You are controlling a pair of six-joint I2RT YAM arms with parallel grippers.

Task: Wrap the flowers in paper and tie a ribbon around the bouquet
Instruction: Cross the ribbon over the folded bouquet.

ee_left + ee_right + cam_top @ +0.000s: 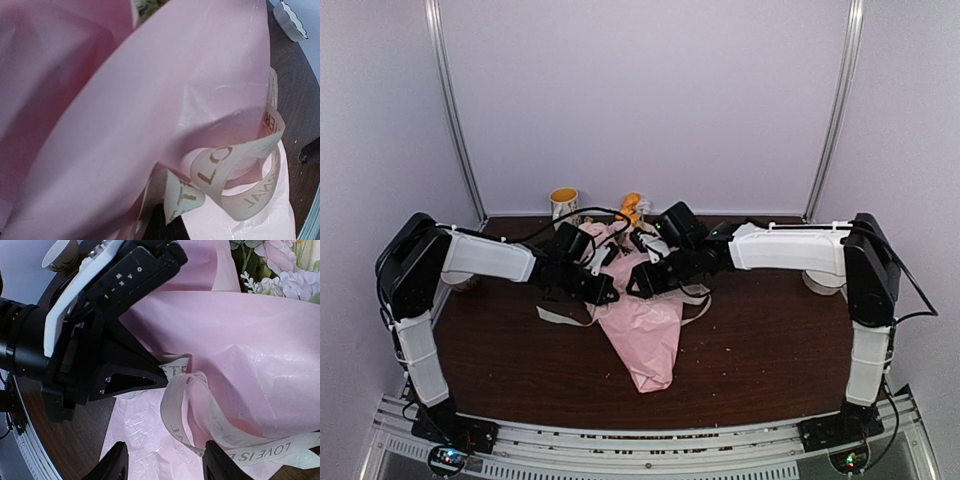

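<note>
We see the bouquet (645, 335) lying flat on the bench (770, 340), mid-bench between the two arms. Its long axis runs from near to far. The narrow closed tip points at the near edge and slightly right, and the wide mouth faces the back wall, where orange blooms stick out close to a mug (563, 203).

The pale pink paper (150, 100) fills most of the left wrist view and leaves only the tips of that camera's own fingers showing at the bottom edge. The flowers (280, 260) show only in a corner of the right wrist view: lilac, pink and white blooms with green leaves, cut off by the frame edge. Their stems are hidden inside the cone.

The ribbon (175, 410) loops around the cone's waist, with gold lettering on it that we can read only in part. Loose lengths trail onto the bench on both sides of the cone.

The left hand (165, 381) has its fingers together, and from the right wrist view they pinch a flat stretch of ribbon at the cone's side. The right hand (164, 445) has its fingers apart, clamped on nothing, hovering just over the ribbon loop and the paper below it.

From above, both hands crowd over the middle of the cone and hide the ribbon's crossing. We cannot tell whether any knot is there.
</note>
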